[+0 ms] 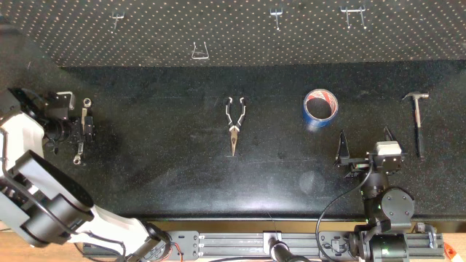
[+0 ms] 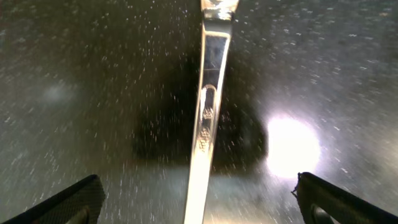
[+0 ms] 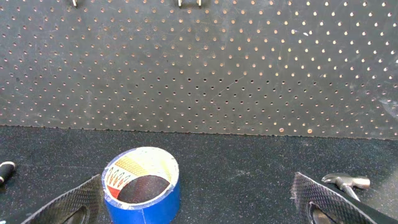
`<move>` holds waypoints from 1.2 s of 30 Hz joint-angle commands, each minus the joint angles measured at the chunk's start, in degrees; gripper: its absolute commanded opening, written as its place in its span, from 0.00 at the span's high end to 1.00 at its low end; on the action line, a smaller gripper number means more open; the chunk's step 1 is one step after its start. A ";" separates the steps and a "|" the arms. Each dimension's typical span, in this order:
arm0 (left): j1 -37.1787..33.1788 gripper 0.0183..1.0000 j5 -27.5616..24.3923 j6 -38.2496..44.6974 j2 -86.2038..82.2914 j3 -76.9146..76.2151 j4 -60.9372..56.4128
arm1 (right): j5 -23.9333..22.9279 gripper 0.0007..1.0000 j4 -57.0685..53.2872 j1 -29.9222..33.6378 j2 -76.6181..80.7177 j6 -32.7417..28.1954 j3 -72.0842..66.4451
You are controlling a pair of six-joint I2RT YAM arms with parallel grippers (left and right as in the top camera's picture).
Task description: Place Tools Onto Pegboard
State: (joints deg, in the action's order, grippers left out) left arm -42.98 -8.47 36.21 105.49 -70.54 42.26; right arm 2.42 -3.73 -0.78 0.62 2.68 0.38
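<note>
Wrench (image 2: 211,93) lies untouched between left gripper's (image 2: 198,186) wide-spread fingers; right gripper (image 3: 198,183) gapes empty toward tape (image 3: 142,185); top view adds pliers (image 1: 234,122).

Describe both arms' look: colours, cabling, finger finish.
The left arm has bulky white shells with black joints. The right arm has rounded black joint housings, a white block near the wrist and a black cable looping from its base. The fingers are black, flat and tapered, with a fine textured surface.
</note>
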 commanded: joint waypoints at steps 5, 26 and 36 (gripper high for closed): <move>-0.02 0.00 -1.49 0.98 4.72 -4.09 -1.64 | -0.50 0.02 -0.33 -0.28 -0.50 -0.59 -0.15; 2.19 0.00 -1.03 0.04 6.43 -4.11 -2.14 | -0.50 0.02 -0.33 -0.28 -0.50 -0.59 -0.15; 2.19 0.49 -1.27 -3.76 6.78 -4.02 -0.87 | -0.50 0.02 -0.33 -0.28 -0.50 -0.59 -0.15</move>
State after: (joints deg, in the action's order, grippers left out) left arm -40.66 -9.08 35.53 110.80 -73.34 41.15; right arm 2.42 -3.73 -0.78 0.62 2.68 0.38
